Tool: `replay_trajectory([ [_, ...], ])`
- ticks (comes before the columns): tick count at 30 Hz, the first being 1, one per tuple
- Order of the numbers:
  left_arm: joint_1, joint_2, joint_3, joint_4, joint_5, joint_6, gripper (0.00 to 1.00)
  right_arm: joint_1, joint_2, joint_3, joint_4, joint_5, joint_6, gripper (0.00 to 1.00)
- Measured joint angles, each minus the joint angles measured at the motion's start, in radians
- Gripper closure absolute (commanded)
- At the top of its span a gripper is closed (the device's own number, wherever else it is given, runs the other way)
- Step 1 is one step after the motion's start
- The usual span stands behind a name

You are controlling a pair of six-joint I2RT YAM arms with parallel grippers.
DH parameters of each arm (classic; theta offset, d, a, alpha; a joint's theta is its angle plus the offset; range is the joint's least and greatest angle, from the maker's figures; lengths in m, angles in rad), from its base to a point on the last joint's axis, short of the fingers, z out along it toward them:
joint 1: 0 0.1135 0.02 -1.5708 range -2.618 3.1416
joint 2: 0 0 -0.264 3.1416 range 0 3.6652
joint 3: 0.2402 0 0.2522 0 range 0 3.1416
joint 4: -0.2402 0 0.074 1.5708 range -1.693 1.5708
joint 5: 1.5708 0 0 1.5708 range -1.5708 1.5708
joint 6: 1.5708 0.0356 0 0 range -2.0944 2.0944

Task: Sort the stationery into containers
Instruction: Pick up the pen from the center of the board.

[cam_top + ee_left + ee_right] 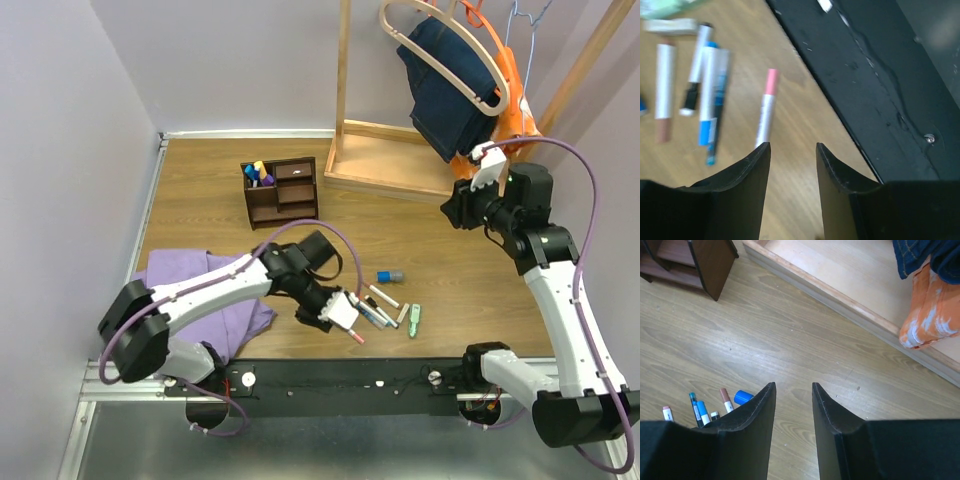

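1. The left gripper [792, 150] hangs low over the light brown wooden table [745, 30], its jaws apart and empty.
2. The slim white pen with a pink cap [766, 105] lies at its eleven o'clock, just beside one fingertip, with its long axis running about twelve to six.
3. I judge a small sideways shift is needed.
4. The right gripper [793, 387], also parted and empty, is well apart from the pen, so the left arm is nearer.

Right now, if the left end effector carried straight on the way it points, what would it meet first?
Most likely the bare wooden tabletop, right beside the white marker with a pink cap lying ahead of the left end effector. Depth is unclear; it might clip that marker first.
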Motion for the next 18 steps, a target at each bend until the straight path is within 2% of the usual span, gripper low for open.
replay_trajectory([
  [3, -0.076, 0.078, -0.009, -0.004, -0.056, 0.010, 0.54, -0.011, -0.028, -0.003, -0.003, 0.000, -0.001, 0.57],
  [9, -0.138, 0.230, 0.013, 0.026, -0.124, -0.003, 0.55, -0.044, -0.080, -0.016, -0.012, -0.001, 0.000, 0.57],
  [18, -0.171, 0.291, 0.056, 0.074, -0.155, -0.009, 0.56, -0.070, -0.114, -0.060, -0.024, -0.007, 0.002, 0.57],
])
